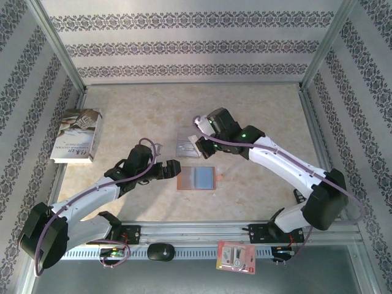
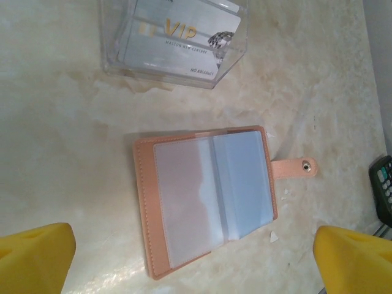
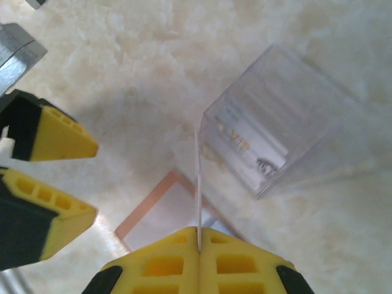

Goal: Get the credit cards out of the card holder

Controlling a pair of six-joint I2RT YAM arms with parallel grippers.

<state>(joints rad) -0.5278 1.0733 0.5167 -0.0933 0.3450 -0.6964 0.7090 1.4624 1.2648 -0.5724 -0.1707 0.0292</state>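
The left gripper (image 1: 169, 170) holds its jaws wide apart, and the card holder (image 2: 205, 199) lies spread open on the table (image 2: 318, 73) just ahead of the gap between them. To the right, the right gripper (image 3: 198, 237) has its jaws pressed together on a thin credit card (image 3: 198, 177), which stands edge-on beside a clear box (image 3: 278, 131).

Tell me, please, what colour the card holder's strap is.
The strap is orange-brown, like the card holder's cover; left wrist view shows best.
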